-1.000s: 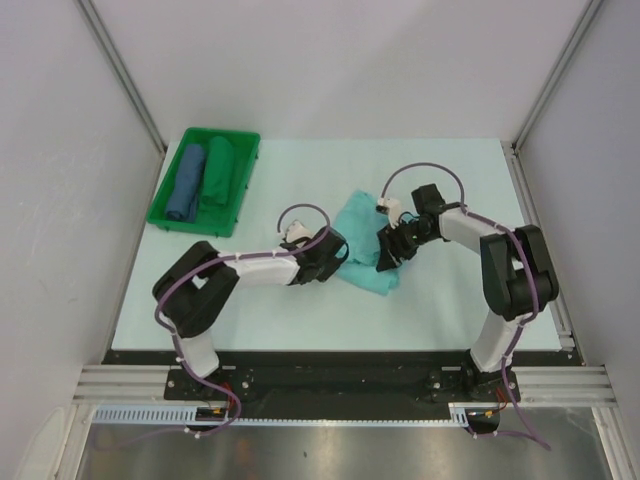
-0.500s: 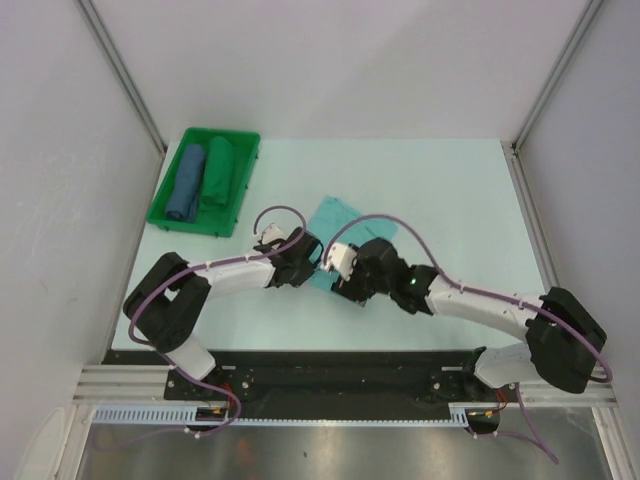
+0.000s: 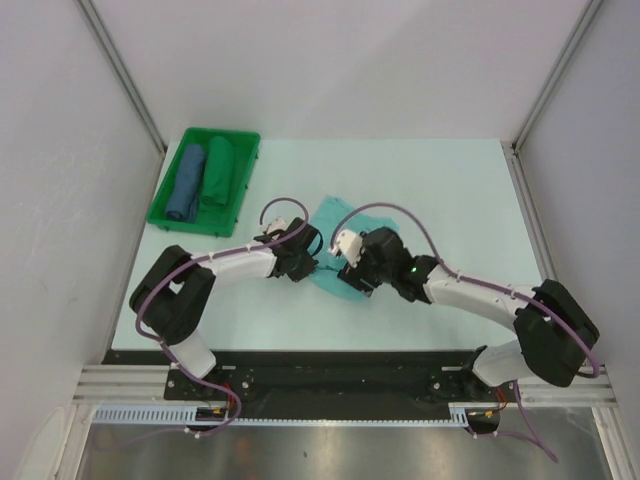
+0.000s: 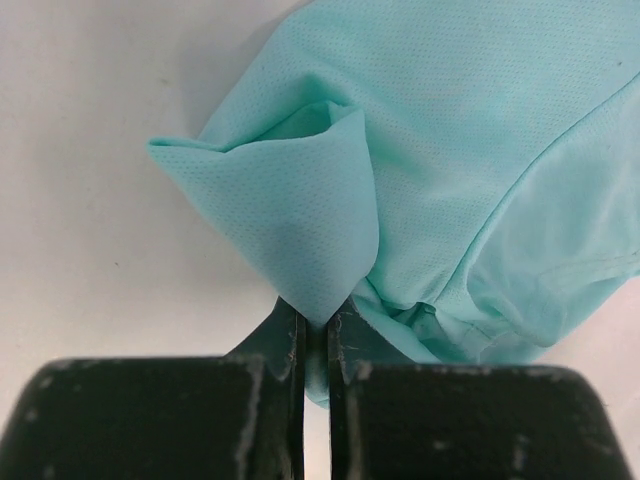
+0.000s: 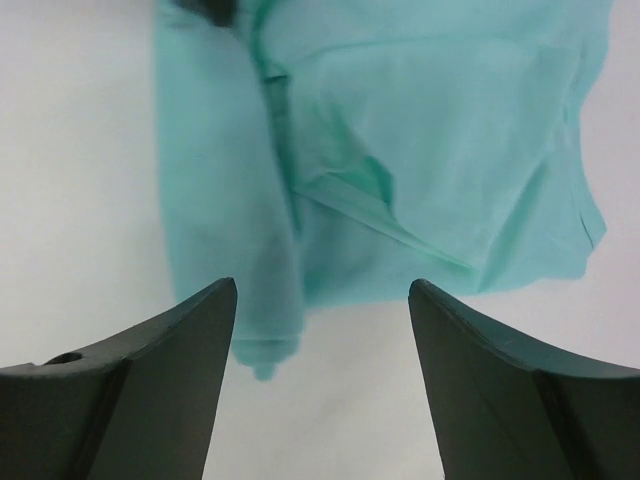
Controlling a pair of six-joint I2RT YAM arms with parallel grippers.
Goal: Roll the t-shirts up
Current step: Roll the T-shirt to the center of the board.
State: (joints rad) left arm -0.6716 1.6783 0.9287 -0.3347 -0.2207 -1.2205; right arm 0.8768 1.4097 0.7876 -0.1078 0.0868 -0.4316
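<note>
While the overhead view buries both sets of fingertips under the wrists, the left wrist camera shows the left gripper (image 4: 315, 335) clamped tight on a folded corner of the mint t-shirt (image 4: 450, 150), which rises as a cone at frame centre. The right wrist camera shows the right gripper (image 5: 320, 290) spread wide, holding nothing, over the cloth's edge. From overhead the shirt lies rumpled at mid-table (image 3: 450, 190). Only that view shows the green tray (image 3: 195, 222) at upper left.
</note>
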